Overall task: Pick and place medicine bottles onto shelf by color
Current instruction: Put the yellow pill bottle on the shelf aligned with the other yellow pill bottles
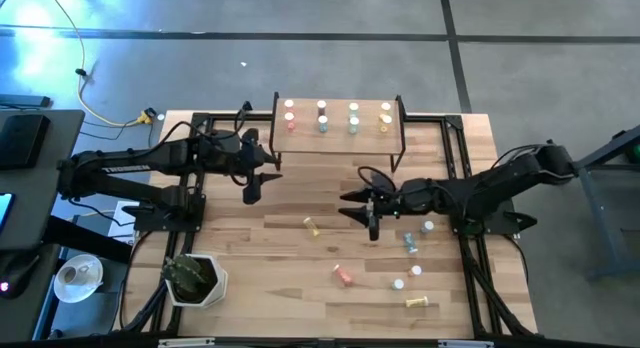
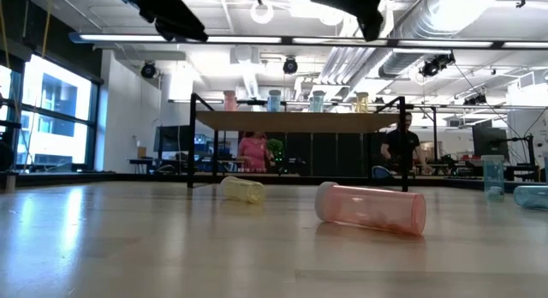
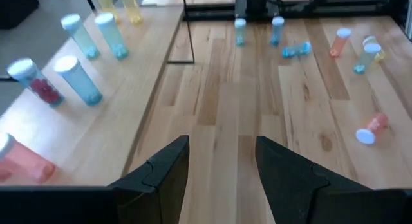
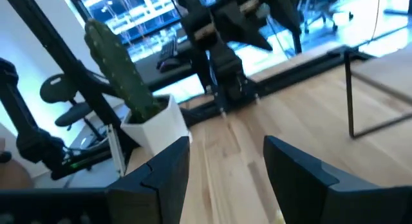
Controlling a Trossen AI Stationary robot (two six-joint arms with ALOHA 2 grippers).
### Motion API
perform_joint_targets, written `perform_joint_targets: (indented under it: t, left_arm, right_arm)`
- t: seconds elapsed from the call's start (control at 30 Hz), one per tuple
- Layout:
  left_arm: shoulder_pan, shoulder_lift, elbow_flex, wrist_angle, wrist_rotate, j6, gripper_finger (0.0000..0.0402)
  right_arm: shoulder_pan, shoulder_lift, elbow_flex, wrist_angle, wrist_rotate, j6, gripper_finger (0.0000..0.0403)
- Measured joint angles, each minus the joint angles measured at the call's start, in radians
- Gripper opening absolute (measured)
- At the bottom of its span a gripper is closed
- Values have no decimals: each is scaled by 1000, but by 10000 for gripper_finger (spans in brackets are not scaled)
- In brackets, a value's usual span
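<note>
Above the table's middle, the right gripper (image 1: pixel 373 210) hovers with jaws apart and empty, just right of a fallen yellow bottle (image 1: pixel 312 226); the left gripper (image 1: pixel 251 178), also spread, waits near the shelf (image 1: pixel 340 133), which carries eight bottles. Loose bottles (image 1: pixel 411 244) lie scattered nearer; a lying one would probably roll away if one finger nudged it first.

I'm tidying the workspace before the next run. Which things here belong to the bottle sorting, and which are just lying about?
Job:
- shelf, bottles already on it
- loose bottles on the table: pink, yellow, blue
- left tool and right tool, both open

Lying about:
- potted cactus
- yellow cable
</note>
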State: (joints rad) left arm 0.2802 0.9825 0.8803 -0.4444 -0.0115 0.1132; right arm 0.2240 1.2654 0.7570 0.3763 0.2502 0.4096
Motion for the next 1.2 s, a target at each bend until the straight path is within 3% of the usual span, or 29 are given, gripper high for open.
perform_joint_targets:
  t: [0.23,0.57,0.73,0.97,1.2]
  left_arm:
    - [0,-12,-74,25,11,-42,170]
    - [-1,-35,-169,150,28,-80,170]
    - [5,-35,-170,150,16,-49,170]
    - [15,-35,-170,150,-63,-49,170]
    - [15,-35,-170,150,-73,-57,170]
  right_arm:
    - [-33,69,39,39,-30,-45,190]
    - [-48,216,305,-280,-32,-229,190]
    - [-78,307,400,-428,21,-142,190]
    - [-93,446,492,-520,-75,-96,207]
    - [-98,523,520,-596,-154,-1,238]
